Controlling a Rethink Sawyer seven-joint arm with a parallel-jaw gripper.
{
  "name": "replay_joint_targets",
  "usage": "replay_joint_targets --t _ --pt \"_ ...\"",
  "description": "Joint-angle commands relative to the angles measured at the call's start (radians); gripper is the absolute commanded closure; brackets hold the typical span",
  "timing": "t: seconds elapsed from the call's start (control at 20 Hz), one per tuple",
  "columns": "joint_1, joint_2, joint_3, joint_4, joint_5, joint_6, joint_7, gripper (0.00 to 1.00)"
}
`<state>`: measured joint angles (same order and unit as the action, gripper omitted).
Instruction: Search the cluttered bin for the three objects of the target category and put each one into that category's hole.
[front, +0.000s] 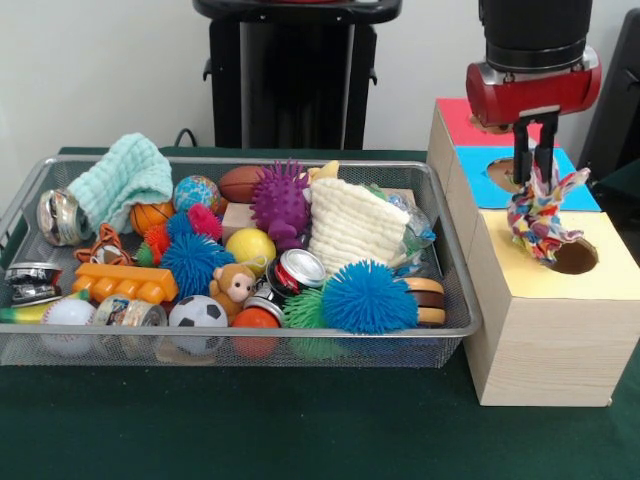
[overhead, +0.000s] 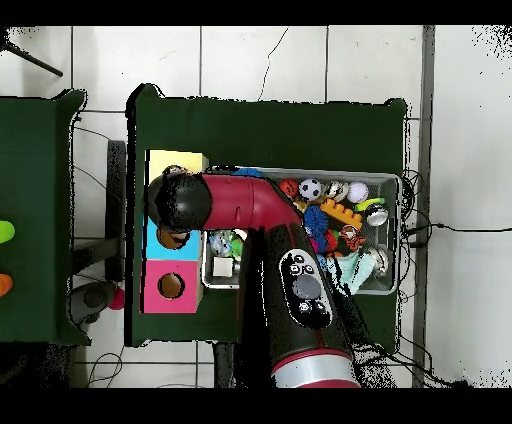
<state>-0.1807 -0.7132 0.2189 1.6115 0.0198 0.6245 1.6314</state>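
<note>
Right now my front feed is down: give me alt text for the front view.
The gripper holds a multicoloured rope toy just above the yellow-surround hole on the wooden box, beside blue and red sections behind. To the left, the wire mesh bin is packed with balls, spiky pom balls, cloths and cans.

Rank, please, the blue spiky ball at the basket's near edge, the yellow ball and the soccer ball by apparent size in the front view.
1. Blue spiky ball, largest.
2. Soccer ball.
3. Yellow ball, smallest.
</note>
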Motion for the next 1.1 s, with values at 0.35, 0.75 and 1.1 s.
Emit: replay_joint_targets --t 0.35,0.75,1.1 --pt "0.037 0.043 -0.015 0.133 0.141 -0.130 0.315 1.00" --pt "0.066 0.038 -0.030 0.143 0.211 -0.122 0.323 1.00" --pt "0.070 0.043 -0.034 0.152 0.226 -0.146 0.300 1.00"
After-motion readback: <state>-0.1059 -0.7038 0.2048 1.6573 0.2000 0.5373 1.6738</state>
